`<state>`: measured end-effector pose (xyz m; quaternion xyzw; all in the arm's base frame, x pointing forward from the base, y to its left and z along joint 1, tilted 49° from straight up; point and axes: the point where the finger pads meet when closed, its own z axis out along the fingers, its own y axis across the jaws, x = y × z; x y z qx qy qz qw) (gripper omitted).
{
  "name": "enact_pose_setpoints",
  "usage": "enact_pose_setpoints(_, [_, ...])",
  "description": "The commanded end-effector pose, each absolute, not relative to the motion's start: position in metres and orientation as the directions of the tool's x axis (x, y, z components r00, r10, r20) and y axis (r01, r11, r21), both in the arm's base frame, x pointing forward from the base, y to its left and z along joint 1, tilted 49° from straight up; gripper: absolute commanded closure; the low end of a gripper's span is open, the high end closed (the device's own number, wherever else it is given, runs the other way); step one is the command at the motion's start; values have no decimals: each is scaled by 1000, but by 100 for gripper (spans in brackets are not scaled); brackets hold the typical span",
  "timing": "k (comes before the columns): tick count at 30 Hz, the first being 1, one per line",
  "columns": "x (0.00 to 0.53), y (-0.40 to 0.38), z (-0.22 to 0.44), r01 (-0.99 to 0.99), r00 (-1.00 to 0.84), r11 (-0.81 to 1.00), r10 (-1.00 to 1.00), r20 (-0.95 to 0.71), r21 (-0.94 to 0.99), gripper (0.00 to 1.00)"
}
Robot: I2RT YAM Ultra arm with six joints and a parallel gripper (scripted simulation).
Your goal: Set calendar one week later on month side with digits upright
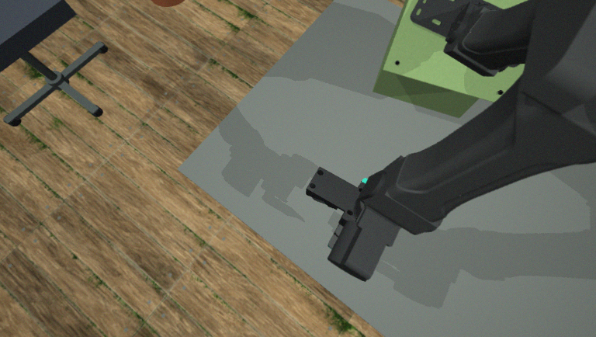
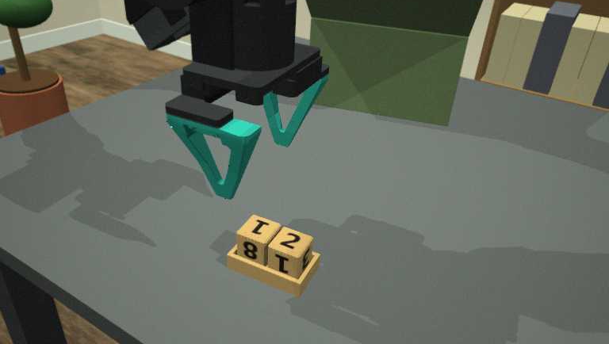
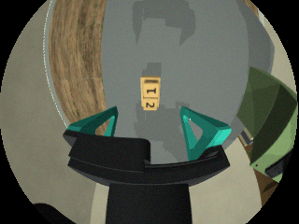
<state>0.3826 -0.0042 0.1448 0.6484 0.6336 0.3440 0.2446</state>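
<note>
Hovering spread wide and empty, the gripper (image 2: 254,167) has both cubes (image 2: 274,246) below it, side by side in the tray (image 2: 269,277), so placing looks finished, date side unverifiable.

the left cube (image 2: 256,239) in the wooden tray (image 2: 269,274) carries a 1 on top, turned upside down from where i stand, and an 8 on its near face. the right cube (image 2: 289,250) has a 2 on top and an inverted 1 on its near face; a cut-off digit on its right side is unreadable.
</note>
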Motion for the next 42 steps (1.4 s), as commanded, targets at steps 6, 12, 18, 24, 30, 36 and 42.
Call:
enact_pose_setpoints(6, [381,-5,146,656,-36,-79,990,136,751,0])
enact_pose_setpoints(12, [381,-5,146,656,-36,-79,990,136,751,0])
enact_pose_setpoints(18, [380,-5,147,656,-36,-79,990,136,751,0])
enact_pose_setpoints(24, [369,-7,156,656,-36,-79,990,136,751,0])
enact_pose_setpoints(30, [349,-10,173,655,-36,-79,990,135,751,0])
enact_pose_setpoints(36, [334,-13,186,655,-36,-79,990,135,751,0])
enact_pose_setpoints(42, [321,-15,197,655,-36,-79,990,135,751,0])
